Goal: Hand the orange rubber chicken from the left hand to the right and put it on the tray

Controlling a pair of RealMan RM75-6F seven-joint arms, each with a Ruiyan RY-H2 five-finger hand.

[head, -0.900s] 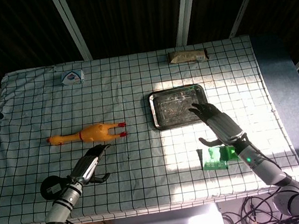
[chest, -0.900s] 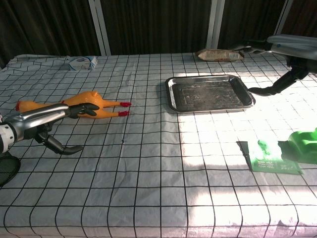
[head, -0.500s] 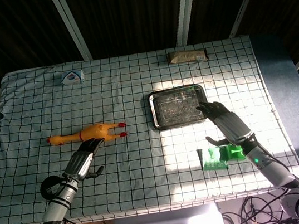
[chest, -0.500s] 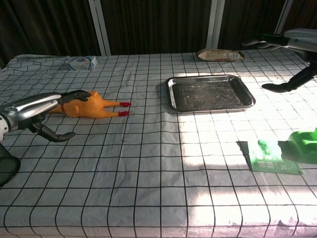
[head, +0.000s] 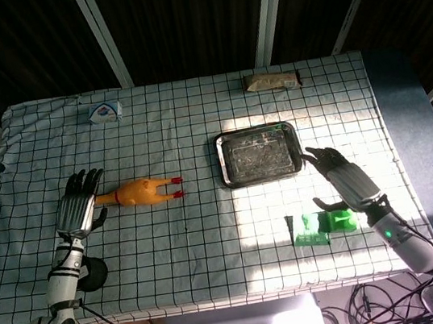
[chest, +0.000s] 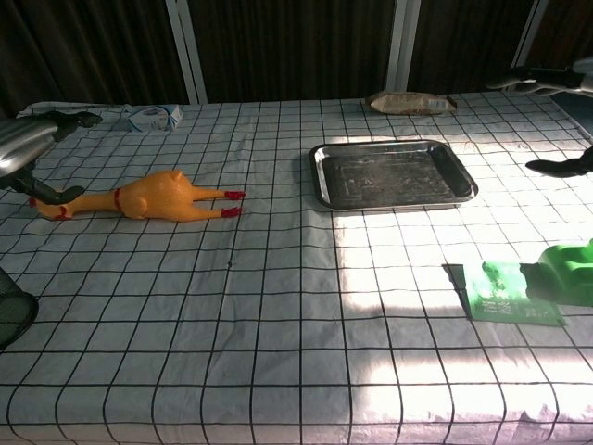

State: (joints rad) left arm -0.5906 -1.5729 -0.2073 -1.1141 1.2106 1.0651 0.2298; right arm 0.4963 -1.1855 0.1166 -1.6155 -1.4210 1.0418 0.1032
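— Now that the left hand [head: 79, 211] has slid over the chicken's [head: 141, 192] head end, fingers spread, is it holding?
— No; it lies on the desk. The right hand [head: 347, 184] waits open beside the tray [head: 222, 165].

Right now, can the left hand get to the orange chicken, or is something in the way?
Probably yes. The left hand hangs open over the rubber chicken's head end, with nothing between them.
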